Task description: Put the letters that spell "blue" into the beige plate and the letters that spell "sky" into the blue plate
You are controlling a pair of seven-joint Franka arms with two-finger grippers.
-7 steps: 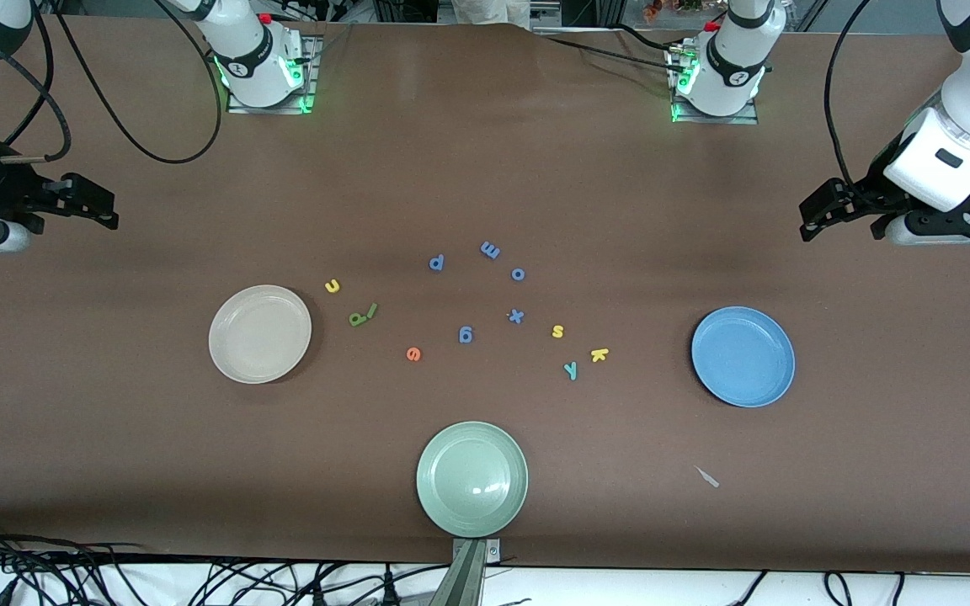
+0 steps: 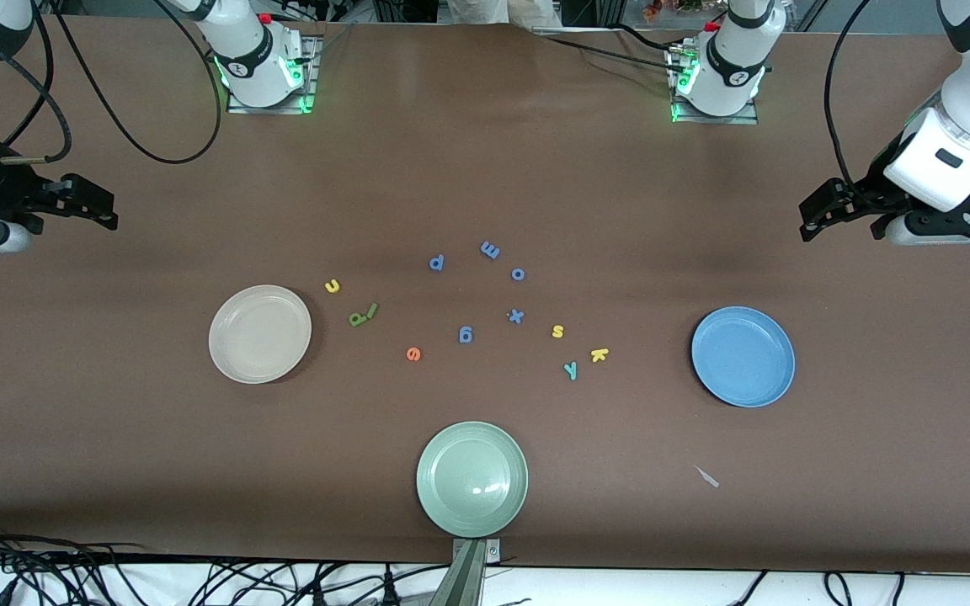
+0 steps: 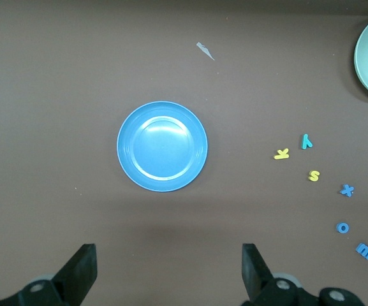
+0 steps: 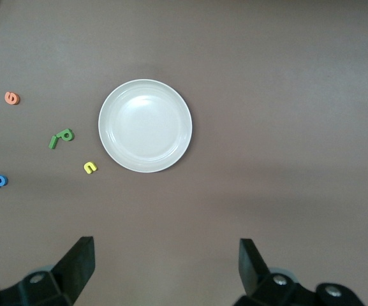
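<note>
Brown worktop (image 2: 485, 168) filled the front view, w/ both arm bases along its robot-side edge. Beige plate (image 2: 260, 334) lay toward the right arm's end, blue plate (image 2: 743, 356) toward the left arm's end, both w/ nothing in them. Pale green plate (image 2: 472, 479) sat at the middle of the camera-side edge.

Letters were scattered across the worktop's middle, between beige and blue plates. Yellow u (image 2: 333, 286) lay near the beige plate; olive-green b (image 2: 356, 319) and green l (image 2: 371, 311) lay touching, just beside each other, a bit nearer the camera than the u. Orange e (image 2: 413, 354) lay nearer the camera again, apart from them. Yellow s (image 2: 558, 332), yellow k (image 2: 599, 354) and teal y (image 2: 571, 369) formed a loose cluster closer to the blue plate. Blue letters p (image 2: 437, 263), m (image 2: 490, 250), o (image 2: 518, 274), x (image 2: 516, 316) and g (image 2: 466, 335) lay btwn the two groups. Small pale scrap (image 2: 707, 477) lay nearer the camera than the blue plate.

Left gripper (image 2: 813, 220) hung in the air over the worktop edge at the left arm's end, jaws spread wide, holding nothing; its wrist view looked down on the blue plate. Right gripper (image 2: 102, 206) hung over the edge at the right arm's end, jaws likewise spread and holding nothing; its wrist view looked down on the beige plate. Neither touched any letter.
</note>
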